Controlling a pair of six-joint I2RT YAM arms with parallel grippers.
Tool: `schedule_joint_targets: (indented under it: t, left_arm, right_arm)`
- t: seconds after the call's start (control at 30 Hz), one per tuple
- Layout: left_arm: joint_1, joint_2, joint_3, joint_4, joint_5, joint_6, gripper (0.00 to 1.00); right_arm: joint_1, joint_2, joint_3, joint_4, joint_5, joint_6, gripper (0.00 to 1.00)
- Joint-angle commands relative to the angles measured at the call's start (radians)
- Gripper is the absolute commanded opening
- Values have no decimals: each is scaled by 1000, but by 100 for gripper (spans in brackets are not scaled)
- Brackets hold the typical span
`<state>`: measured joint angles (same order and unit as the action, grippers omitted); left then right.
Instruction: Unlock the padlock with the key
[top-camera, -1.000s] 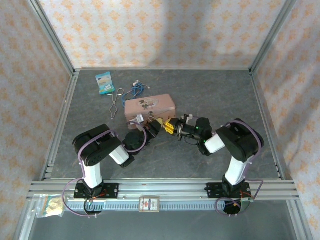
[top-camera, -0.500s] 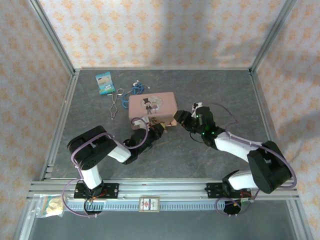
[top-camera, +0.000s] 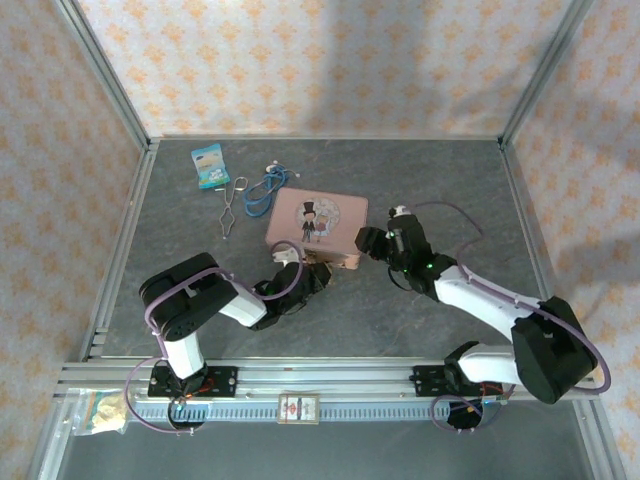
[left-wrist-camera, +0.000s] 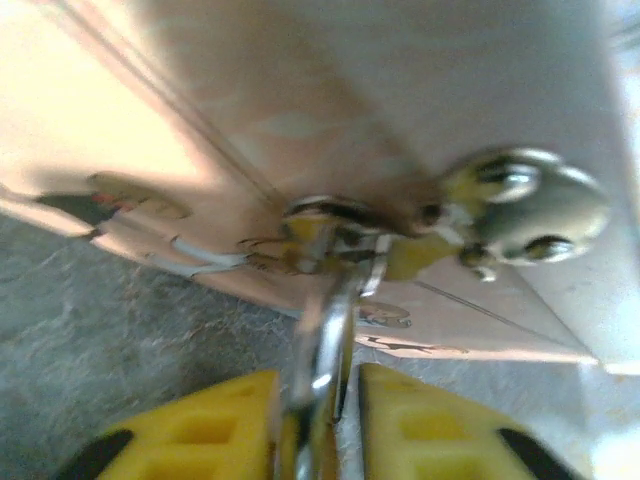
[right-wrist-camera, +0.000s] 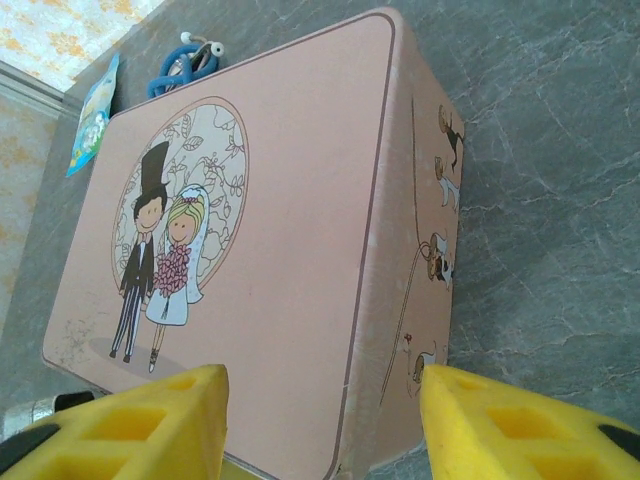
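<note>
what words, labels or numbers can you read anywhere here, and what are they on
Nothing here reads as words or numbers.
pink tin: a drawn bride and groom on the lid and small figures on the side, no lettering.
blue packet: printed, too small to read.
small card on the front rail: red and white marking, too small to read.
</note>
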<state>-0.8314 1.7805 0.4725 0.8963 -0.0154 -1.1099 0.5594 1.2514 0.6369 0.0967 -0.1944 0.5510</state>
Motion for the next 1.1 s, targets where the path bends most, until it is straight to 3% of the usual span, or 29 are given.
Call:
schedule_joint_targets:
  t: [0.0,0.13,0.27,0.5,0.73,1.07]
  left_arm:
    - [-5,-23,-32,41,-22,-31,43]
    - [6,-120,-93,25,-59,-68,65]
    - [37,-266,-176,-13,-112,-98,72]
    - [132,-603,-232,-278,-266,-42,87]
    - [314,-742,-268,-266,-183,-1,87]
    - [376,-759,-271,-238,-147,11,87]
  right_arm:
    - [21,-23,30,-33,70,-50,52]
    - [64,-47,33,-28,86,-105,51]
    - [115,-54,82,-99,124,-150,51]
    - [271,14,165,-187,118,-169,49]
    - [434,262,337,-359,165,-182,47]
    - [459,478,484,-534,336,-190,47]
